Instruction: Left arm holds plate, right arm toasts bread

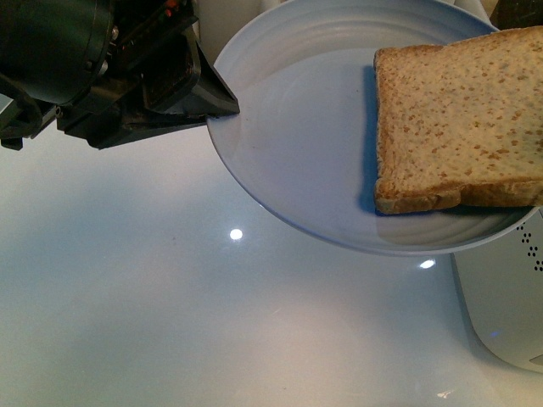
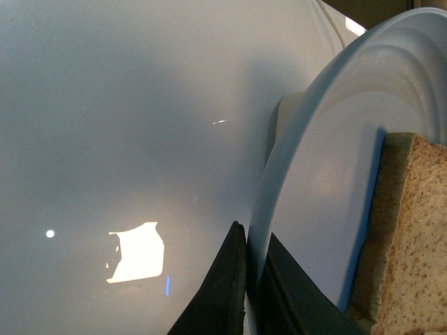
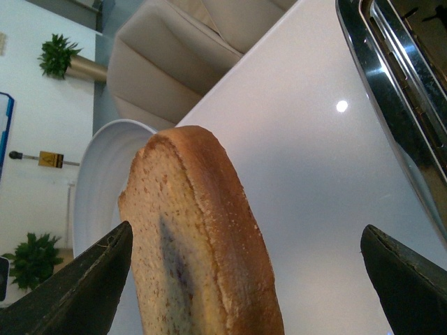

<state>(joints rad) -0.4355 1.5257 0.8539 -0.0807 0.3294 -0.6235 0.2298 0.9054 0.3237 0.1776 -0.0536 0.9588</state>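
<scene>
The pale blue-white plate (image 1: 297, 144) is held up above the white table. My left gripper (image 1: 222, 106), black and wedge-shaped, is shut on the plate's left rim. In the left wrist view its two jaws (image 2: 253, 279) clamp the rim of the plate (image 2: 328, 174). The light brown bread (image 1: 462, 119) lies on the plate's right side and overhangs the rim; it also shows in the left wrist view (image 2: 412, 244). My right gripper (image 3: 244, 230) is open with the bread (image 3: 202, 244) edge-on between its fingers (image 3: 84, 286), closer to one. The right gripper is out of the front view.
A white toaster (image 1: 509, 314) stands at the right, partly under the plate. Its chrome top with slots (image 3: 398, 77) shows in the right wrist view. The glossy white table (image 1: 127, 297) spreads below. Beige chairs (image 3: 181, 56) and plants stand beyond the table.
</scene>
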